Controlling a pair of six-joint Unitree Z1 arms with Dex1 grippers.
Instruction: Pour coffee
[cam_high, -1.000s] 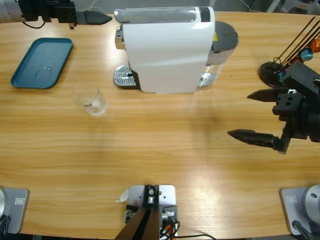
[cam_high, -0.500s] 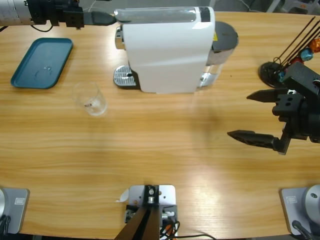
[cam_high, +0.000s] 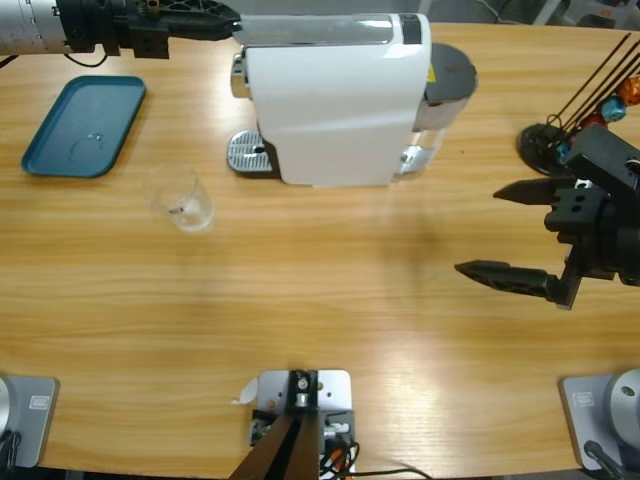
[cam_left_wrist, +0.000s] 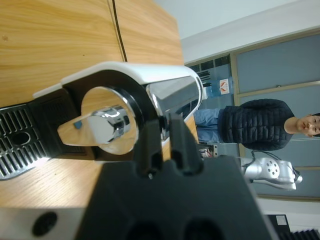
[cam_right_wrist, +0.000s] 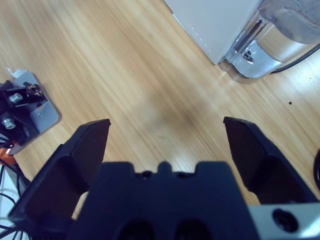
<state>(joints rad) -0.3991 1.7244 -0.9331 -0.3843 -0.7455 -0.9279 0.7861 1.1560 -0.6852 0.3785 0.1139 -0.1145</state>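
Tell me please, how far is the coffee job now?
Nothing looks done yet: the glass stands empty on the table, beside the coffee machine and not on its drip tray. In hand: the left gripper, jaws shut, is at the machine's top front edge. The right gripper hangs open, holding nothing. Left: placing the glass, brewing, and pouring. No coffee is visible.

Grey-panelled wall (cam_left_wrist: 270, 70) behind a standing person (cam_left_wrist: 250, 127).

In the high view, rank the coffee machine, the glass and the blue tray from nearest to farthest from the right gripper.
From the right gripper:
1. Coffee machine, top middle.
2. Glass, left of the machine's front.
3. Blue tray, far left.
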